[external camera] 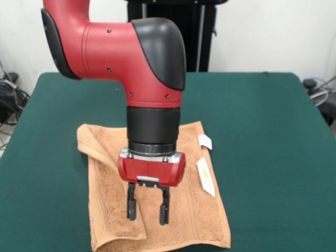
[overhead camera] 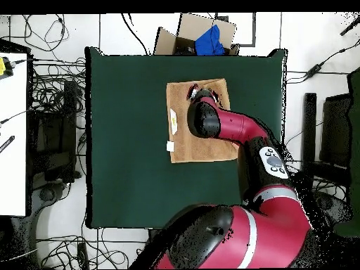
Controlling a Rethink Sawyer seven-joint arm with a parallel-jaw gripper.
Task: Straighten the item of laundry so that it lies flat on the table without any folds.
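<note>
So the light orange-tan terry-cloth towel (external camera: 184, 210) sits on the dark green felt-topped table (external camera: 273, 136), roughly mid-table and toward the camera-side edge in the front view. It's not flat: the left edge is folded over on itself in a long strip, and the far-left corner is curled up. Two small white tags (external camera: 206, 176) stick out along its right edge.

The red and black arm's gripper (external camera: 147, 209) hangs tilted over the folded left part, black fingers (external camera: 131, 202) spread a bit apart with nothing between them, tips at or just above the cloth. A cardboard box (overhead camera: 184, 33) with something blue sits off the table's edge in the overhead view.
</note>
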